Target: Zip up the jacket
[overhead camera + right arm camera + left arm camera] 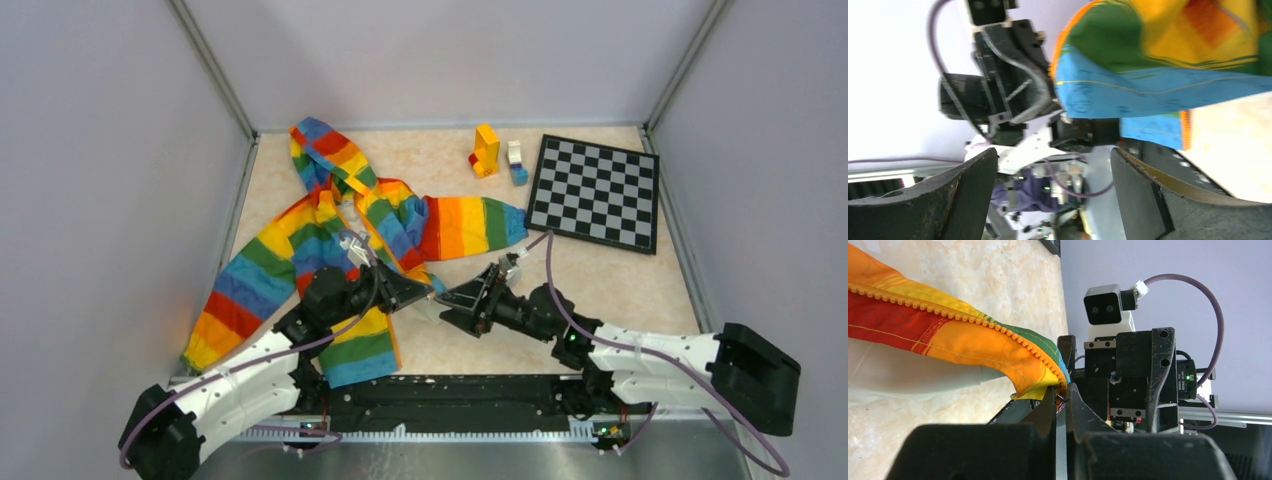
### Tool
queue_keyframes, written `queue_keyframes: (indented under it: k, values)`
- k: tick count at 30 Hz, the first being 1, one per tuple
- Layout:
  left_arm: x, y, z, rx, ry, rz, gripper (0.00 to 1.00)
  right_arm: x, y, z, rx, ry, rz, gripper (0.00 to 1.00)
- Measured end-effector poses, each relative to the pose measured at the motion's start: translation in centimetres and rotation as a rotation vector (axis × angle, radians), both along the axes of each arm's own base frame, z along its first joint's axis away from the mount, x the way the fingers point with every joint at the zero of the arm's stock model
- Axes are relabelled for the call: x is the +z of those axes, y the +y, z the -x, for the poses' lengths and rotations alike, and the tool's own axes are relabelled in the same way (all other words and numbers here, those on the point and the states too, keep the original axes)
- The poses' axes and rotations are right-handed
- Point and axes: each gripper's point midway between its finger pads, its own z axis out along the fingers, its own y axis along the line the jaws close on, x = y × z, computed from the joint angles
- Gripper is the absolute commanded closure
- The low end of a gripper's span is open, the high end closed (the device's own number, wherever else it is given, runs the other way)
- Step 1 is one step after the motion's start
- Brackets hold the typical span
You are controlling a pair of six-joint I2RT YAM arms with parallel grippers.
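The jacket (330, 240) is lying spread across the left half of the marbled table (620, 290), its hood pointing toward the back wall and one sleeve stretching right toward a chessboard (595, 192). The left gripper (425, 292) is pinching the bottom corner of the jacket's front. Its jaws are clamping tight on the fabric where the orange zipper teeth (948, 315) are ending, holding that corner raised off the table. The right gripper (452, 298) is facing it from just beside, jaws spread wide and grasping nothing, with the blue and green hem hanging just ahead of them. Toy blocks (486, 150) are standing near the back, beside the chessboard.
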Motion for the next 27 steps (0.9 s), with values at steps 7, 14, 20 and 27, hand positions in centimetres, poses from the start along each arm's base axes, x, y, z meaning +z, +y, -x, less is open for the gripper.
queue_keyframes:
  k: [7,14,20,27]
  values:
    - [-0.1,-0.1,0.4,-0.012,0.025,0.039,1.00,0.3,1.2,-1.2,-0.079,0.114,-0.092,0.26]
    - [0.6,0.0,0.6,-0.014,0.011,0.061,1.00,0.8,1.2,-2.6,-0.149,0.162,-0.151,0.39]
    - [0.7,0.0,0.6,-0.015,0.006,0.063,1.00,0.5,1.8,-3.0,-0.157,0.210,-0.184,0.40]
    - [0.7,0.0,0.7,-0.014,0.006,0.067,1.00,0.9,1.7,-3.6,-0.188,0.218,-0.217,0.62]
